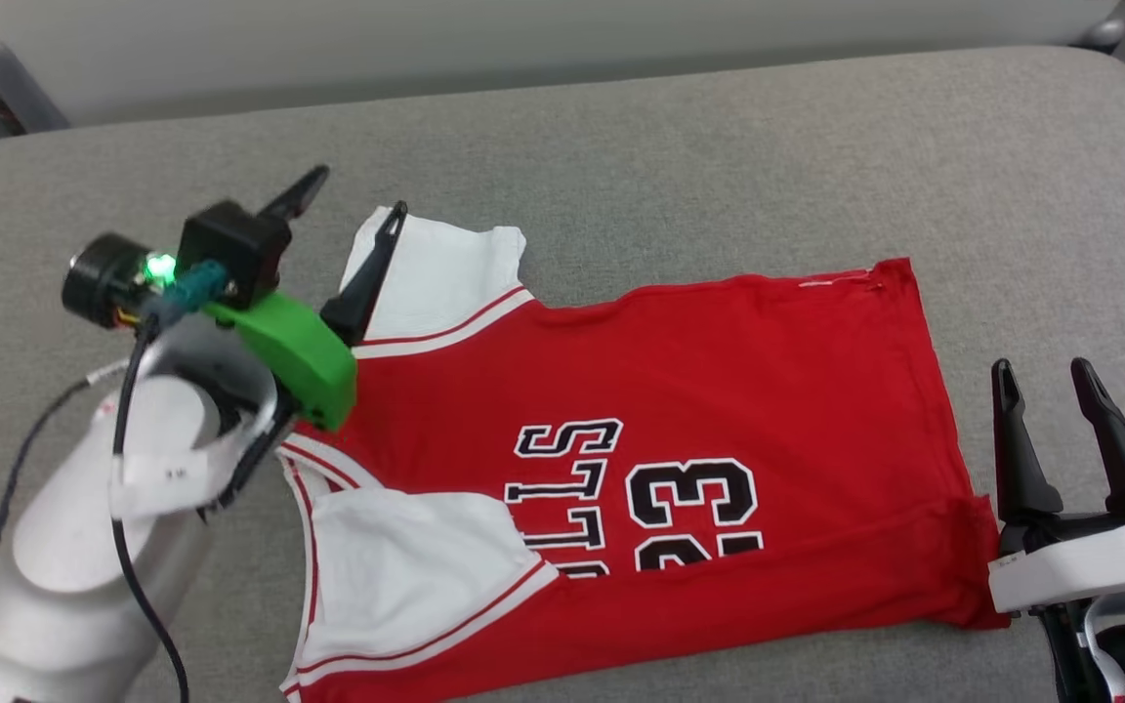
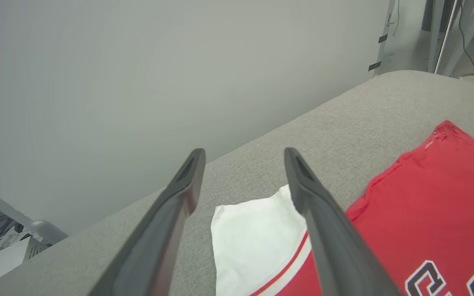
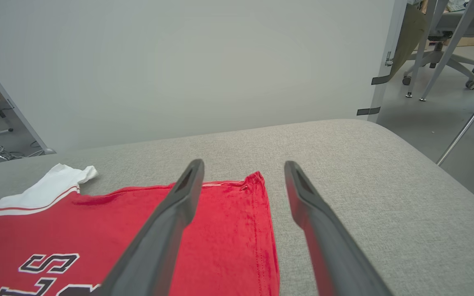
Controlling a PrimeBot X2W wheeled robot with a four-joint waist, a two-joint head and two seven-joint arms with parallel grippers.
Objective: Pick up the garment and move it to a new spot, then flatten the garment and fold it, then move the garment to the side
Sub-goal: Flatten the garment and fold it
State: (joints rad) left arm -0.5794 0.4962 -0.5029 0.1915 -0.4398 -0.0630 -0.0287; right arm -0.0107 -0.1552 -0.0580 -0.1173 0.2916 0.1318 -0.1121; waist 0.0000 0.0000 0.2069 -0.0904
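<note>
Garment (image 1: 719, 391) is lying partly folded across the middle of the grey counter (image 1: 670, 127). Its neck opening is pointing toward 9 o'clock and its hem toward 3 o'clock, with black-and-white lettering and the number 23 facing up. Its far sleeve (image 1: 445, 264) is reaching toward 11 o'clock, while the near sleeve (image 1: 406, 576) is lying at 7 o'clock.

The left claw (image 1: 357, 191) is hovering at the garment's 10 o'clock with its fingers spread wide, gripping nothing. One finger is crossing over the far sleeve and the other is standing over bare counter; neither is touching the cloth.

The right claw (image 1: 1042, 368) is hovering at the garment's 4 o'clock, just beside the near corner of the hem. Its fingers are also standing apart and empty, pointing toward 12 o'clock.
</note>
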